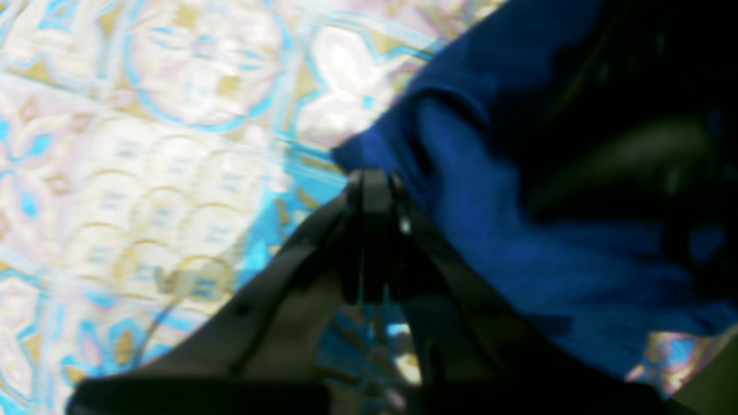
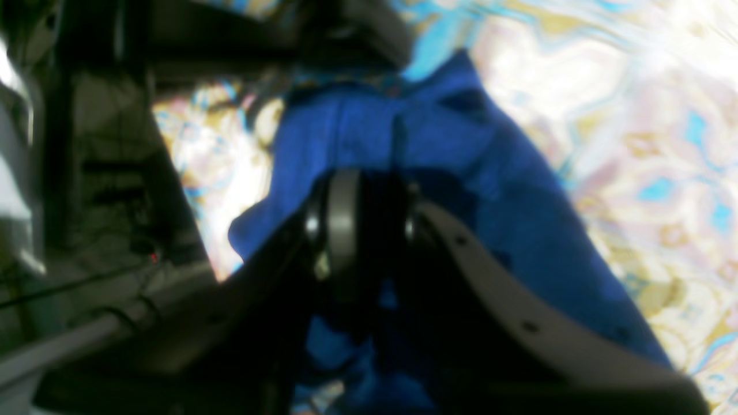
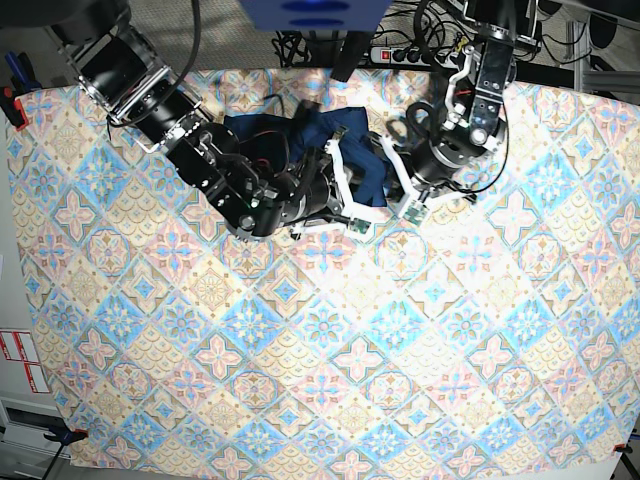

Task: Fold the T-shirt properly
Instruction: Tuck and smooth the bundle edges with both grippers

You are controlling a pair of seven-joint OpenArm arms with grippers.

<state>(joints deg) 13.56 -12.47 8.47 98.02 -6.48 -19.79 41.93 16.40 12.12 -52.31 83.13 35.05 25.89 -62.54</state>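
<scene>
The dark blue T-shirt [image 3: 300, 135] lies bunched at the far middle of the table, between my two arms. In the left wrist view the shirt [image 1: 490, 219] fills the right side, and my left gripper [image 1: 372, 178] is shut with its tips pinching the shirt's near edge. In the right wrist view my right gripper [image 2: 360, 196] is part open around a fold of the shirt [image 2: 461, 173], which drapes around and behind the fingers. In the base view the left gripper [image 3: 392, 165] and right gripper [image 3: 345, 180] sit close together at the shirt's right side.
The pastel diamond-patterned cloth [image 3: 320, 340] covers the whole table. Cables and a power strip [image 3: 400, 50] lie beyond the far edge. A blue box [image 3: 315, 15] stands at the far middle.
</scene>
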